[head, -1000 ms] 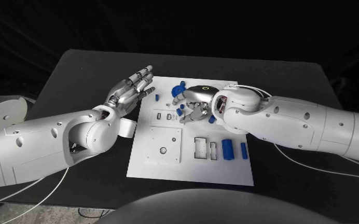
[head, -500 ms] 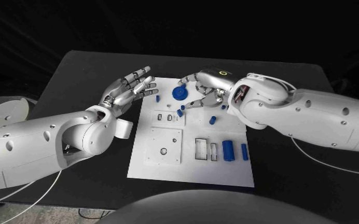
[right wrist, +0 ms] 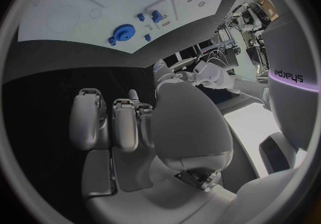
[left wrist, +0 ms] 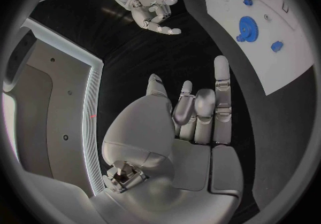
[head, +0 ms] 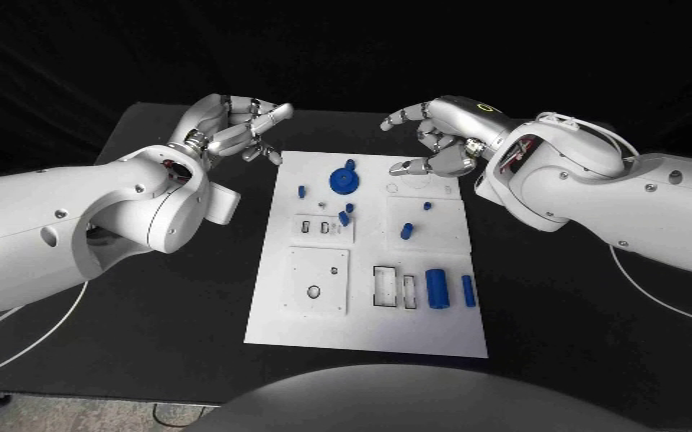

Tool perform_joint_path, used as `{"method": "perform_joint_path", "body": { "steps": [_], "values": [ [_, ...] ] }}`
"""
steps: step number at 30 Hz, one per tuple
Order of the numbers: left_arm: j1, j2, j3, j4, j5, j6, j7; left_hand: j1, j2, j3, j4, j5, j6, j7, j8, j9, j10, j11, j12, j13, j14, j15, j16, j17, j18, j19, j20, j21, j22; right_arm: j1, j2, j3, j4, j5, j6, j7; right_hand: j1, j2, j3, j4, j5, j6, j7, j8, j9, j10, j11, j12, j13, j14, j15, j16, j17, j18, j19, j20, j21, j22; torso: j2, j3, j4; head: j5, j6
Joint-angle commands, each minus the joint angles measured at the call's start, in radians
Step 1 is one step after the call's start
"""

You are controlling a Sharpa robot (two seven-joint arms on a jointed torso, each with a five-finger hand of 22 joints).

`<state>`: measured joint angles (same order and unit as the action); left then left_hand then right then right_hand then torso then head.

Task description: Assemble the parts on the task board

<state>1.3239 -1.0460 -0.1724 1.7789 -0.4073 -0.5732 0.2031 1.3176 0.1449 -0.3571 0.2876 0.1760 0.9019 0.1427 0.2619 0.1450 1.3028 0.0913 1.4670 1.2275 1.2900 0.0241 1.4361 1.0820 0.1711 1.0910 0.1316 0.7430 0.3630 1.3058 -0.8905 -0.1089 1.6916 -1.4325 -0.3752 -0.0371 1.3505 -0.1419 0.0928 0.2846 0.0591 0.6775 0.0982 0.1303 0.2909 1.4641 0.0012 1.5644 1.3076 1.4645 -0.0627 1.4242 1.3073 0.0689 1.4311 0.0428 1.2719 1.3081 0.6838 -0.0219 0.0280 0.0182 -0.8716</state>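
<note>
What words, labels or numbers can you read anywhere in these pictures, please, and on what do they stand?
"sharpa", seen upside down and mirrored, on the white arm shell in the right wrist view.
The task board and the blue parts carry no readable text.

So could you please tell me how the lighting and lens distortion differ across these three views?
Head view: white task board bright against dark table and background, edges straight. Left wrist view: fisheye bends the board's edge, blue toothed gear stays clear. Right wrist view: same curving, bright room beyond the right hand.
</note>
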Motion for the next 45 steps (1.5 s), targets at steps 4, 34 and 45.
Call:
{"method": "perform_joint_path", "body": {
  "steps": [4,34,45],
  "values": [
    [0.053,0.05,-0.001,-0.011,-0.243,0.127,-0.398,-0.019,0.019,-0.03,0.003,0.038,0.05,-0.028,0.075,0.025,0.268,-0.048,0.104,0.343,0.281,-0.022,0.135,0.489,-0.069,0.186,-0.038,0.519,0.632,-0.003,-0.018,-0.006,-0.018,0.043,0.082,-0.018,-0.007,0.036,0.006,0.002,0.002,0.015,0.004,0.005,-0.005,0.1,0.007,0.0,0.259,0.065,0.007,-0.006,0.146,0.006,-0.001,0.009,-0.006,0.084,-0.01,0.0072,-0.0066,-0.002,0.001],
    [0.12,0.326,-0.036,-0.163,-0.52,0.678,-0.957,-0.156,0.086,-0.08,0.001,0.052,0.059,-0.111,0.424,0.415,0.268,-0.119,0.104,0.343,0.281,-0.093,0.135,0.489,-0.113,0.294,-0.086,0.723,0.971,-0.03,-0.024,-0.018,-0.057,0.064,0.136,-0.014,-0.027,0.069,-0.002,-0.003,0.036,0.03,0.004,0.008,-0.017,0.093,0.01,-0.007,0.255,0.061,0.011,-0.007,0.146,0.003,-0.002,0.014,0.002,0.096,-0.018,0.02,-0.0171,0.032,-0.001],
    [0.079,0.359,-0.042,-0.195,-0.517,0.653,-0.958,-0.128,0.087,-0.061,-0.011,0.091,0.041,-0.111,0.414,0.454,0.268,-0.119,0.104,0.343,0.281,-0.092,0.135,0.489,-0.112,0.29,-0.087,0.716,0.966,-0.032,-0.029,-0.018,-0.055,0.07,0.125,-0.001,-0.027,0.074,-0.001,-0.006,0.043,0.032,0.006,0.008,-0.018,0.091,0.01,-0.009,0.254,0.061,0.011,-0.005,0.147,0.003,-0.003,0.015,0.002,0.097,-0.021,0.0179,-0.0156,0.031,-0.001]
  ]
}}
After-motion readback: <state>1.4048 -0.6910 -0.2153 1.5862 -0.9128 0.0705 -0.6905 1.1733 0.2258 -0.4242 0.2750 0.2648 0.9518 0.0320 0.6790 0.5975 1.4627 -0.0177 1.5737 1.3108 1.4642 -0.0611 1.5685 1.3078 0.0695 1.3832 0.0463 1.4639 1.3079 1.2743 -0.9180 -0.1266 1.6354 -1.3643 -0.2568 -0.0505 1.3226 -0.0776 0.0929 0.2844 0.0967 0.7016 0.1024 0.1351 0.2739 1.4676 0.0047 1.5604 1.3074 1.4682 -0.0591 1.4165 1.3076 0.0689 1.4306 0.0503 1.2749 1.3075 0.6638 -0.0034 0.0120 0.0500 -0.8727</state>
